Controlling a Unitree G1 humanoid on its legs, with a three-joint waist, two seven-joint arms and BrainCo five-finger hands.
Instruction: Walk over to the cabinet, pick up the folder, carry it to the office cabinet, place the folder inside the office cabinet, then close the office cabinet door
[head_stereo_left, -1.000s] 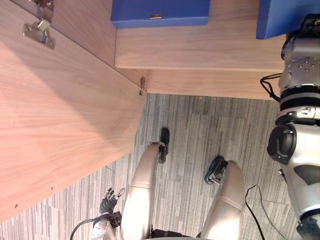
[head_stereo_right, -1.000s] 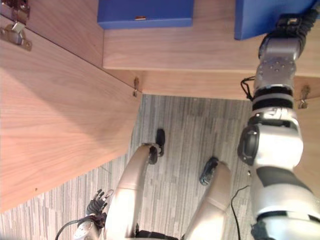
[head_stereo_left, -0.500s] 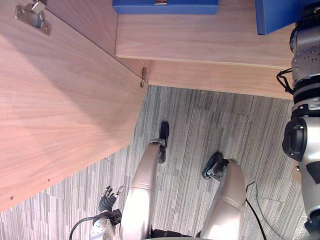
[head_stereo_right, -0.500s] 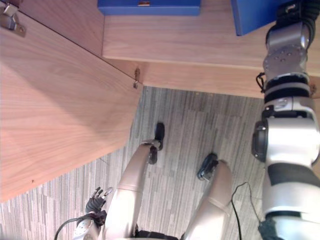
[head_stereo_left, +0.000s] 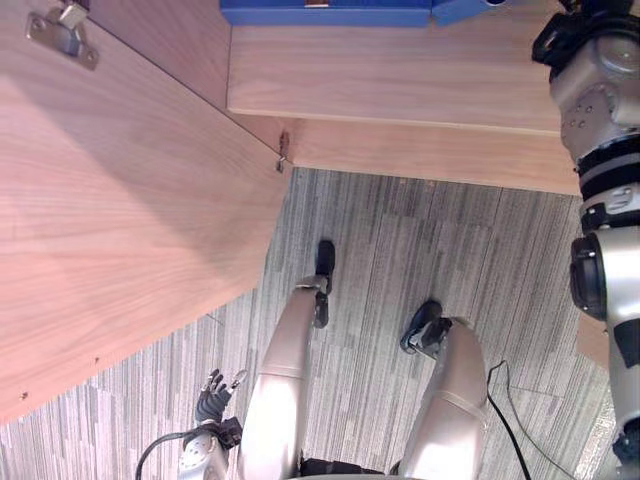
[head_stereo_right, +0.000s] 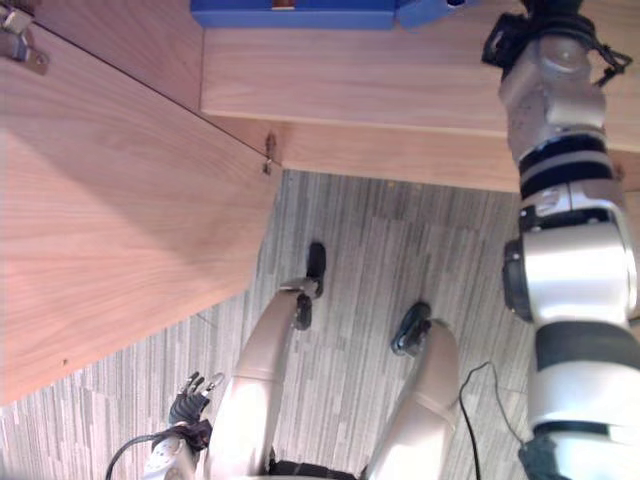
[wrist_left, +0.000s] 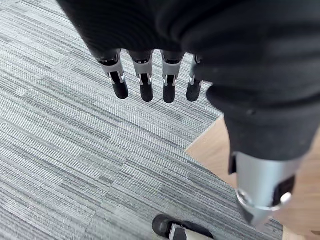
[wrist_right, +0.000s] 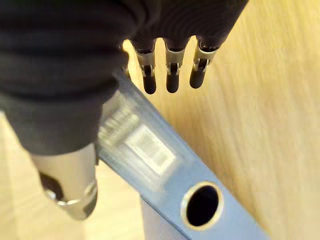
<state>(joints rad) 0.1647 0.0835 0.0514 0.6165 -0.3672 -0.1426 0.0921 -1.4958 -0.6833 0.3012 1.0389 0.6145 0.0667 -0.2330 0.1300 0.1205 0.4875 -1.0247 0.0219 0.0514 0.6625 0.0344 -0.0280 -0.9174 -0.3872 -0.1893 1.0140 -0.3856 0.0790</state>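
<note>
At the far left the office cabinet door (head_stereo_left: 120, 220) stands swung open over the grey carpet (head_stereo_left: 400, 240). The left hand (head_stereo_left: 212, 392) hangs low beside it, its fingers (wrist_left: 145, 85) straight and relaxed above the carpet, holding and touching nothing. Farther right, a second blue folder (head_stereo_left: 325, 12) lies on the cabinet shelf (head_stereo_left: 400, 80). The task's folder (wrist_right: 165, 165) sits just beside it on the same shelf. The right wrist view shows its blue spine, with a label and a round hole, running from under the palm out between the thumb (wrist_right: 70, 195) and the fingers. The right hand (wrist_right: 172, 65) is over the folder, fingers stretched straight past its edge above the wood, not curled round it; whether the palm presses on it I cannot tell. Half a second ago the folder showed as a broad blue block at the upper right; now only a small corner shows, farther left, and the right wrist has turned leftward.
</note>
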